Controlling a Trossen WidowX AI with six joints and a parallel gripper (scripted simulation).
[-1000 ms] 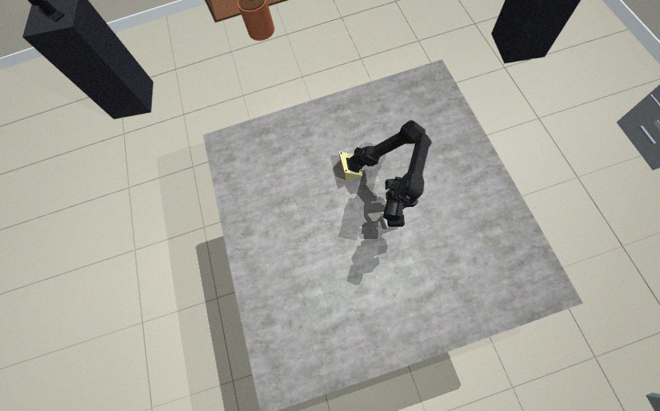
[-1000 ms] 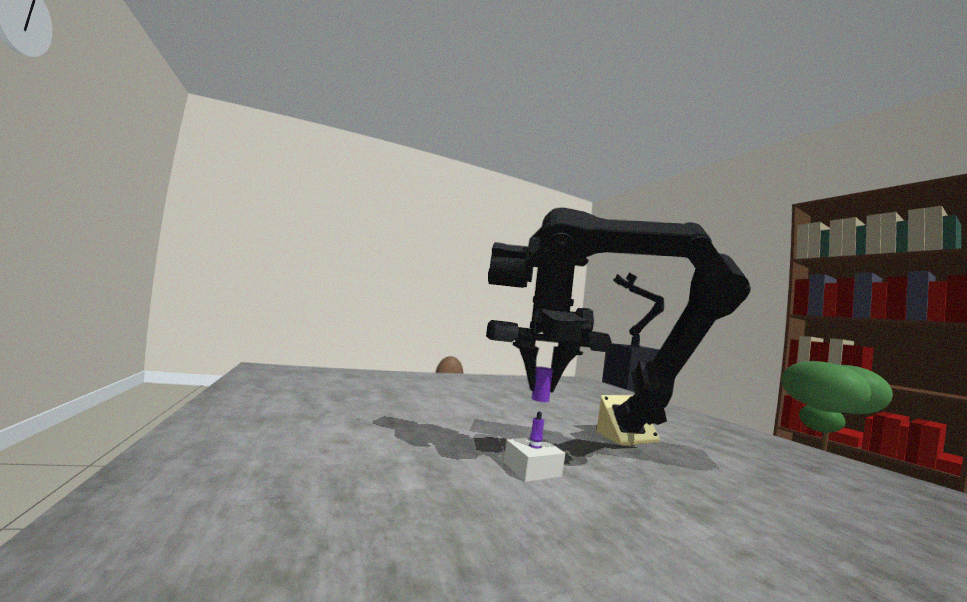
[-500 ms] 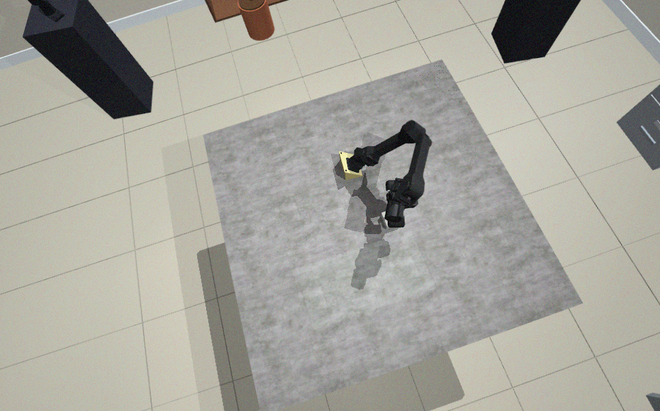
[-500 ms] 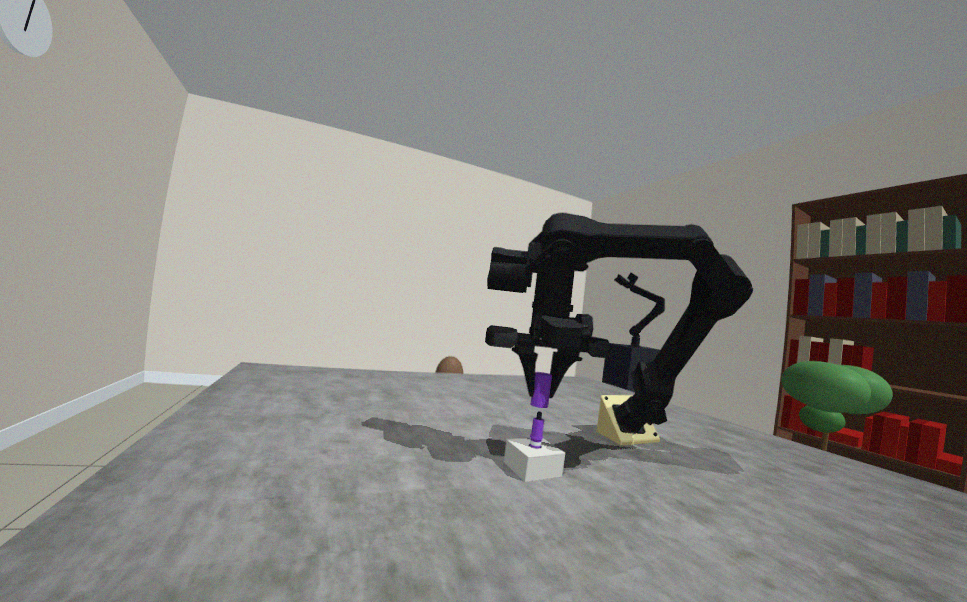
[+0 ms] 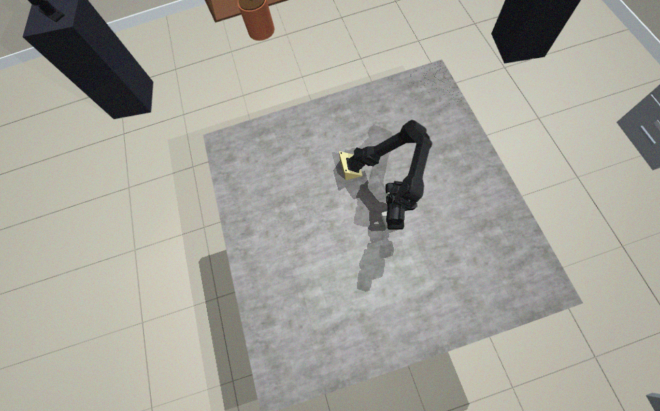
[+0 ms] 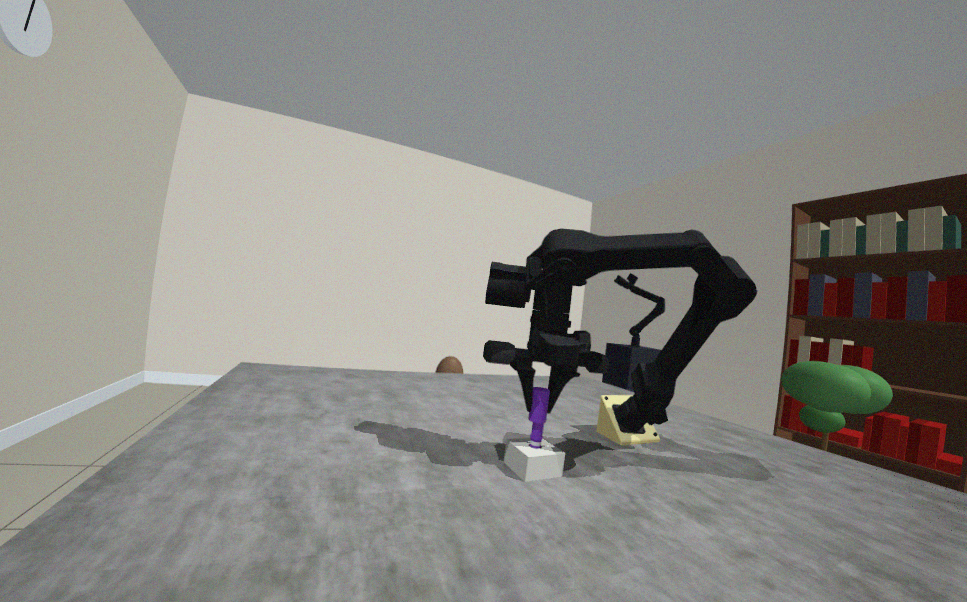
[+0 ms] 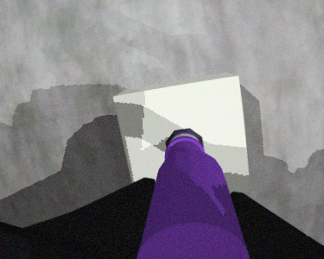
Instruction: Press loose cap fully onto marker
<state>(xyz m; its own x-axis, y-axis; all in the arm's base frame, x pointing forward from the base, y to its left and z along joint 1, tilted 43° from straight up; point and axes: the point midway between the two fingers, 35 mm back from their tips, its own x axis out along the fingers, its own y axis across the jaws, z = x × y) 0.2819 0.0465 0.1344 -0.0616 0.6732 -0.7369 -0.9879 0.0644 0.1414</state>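
1. My hand (image 6: 543, 404) is clamped on the purple cap (image 6: 539, 408), fingers pinching its upper end, and it hangs straight down over the white holder block (image 6: 535, 460).
2. In the exterior view the cap's lower end already meets the marker (image 6: 536, 435); only a short purple stretch of the marker shows between the cap and the block. In the wrist view a dark collar (image 7: 185, 136) peeks out past the cap's far rim, so I judge the cap is started on but not yet fully seated.
3. To do this press well, I would push straight down along the marker's axis, with no sideways drift, so the marker does not lever in its socket or tip the block.
4. The cap (image 7: 192, 216) looks lined up with the marker in the wrist view; I would hold that line and keep the grip firm so the cap cannot slide up between the fingers.
5. I cannot see a click; I would judge seating by the cap's rim closing on the collar, then let go before lifting away.
6. The holder block (image 7: 210, 109) holds the marker upright in its middle; its top carries nothing else. It sits on the grey surface (image 6: 247, 486), just near and left of the arm's yellow base mount (image 6: 613, 430).
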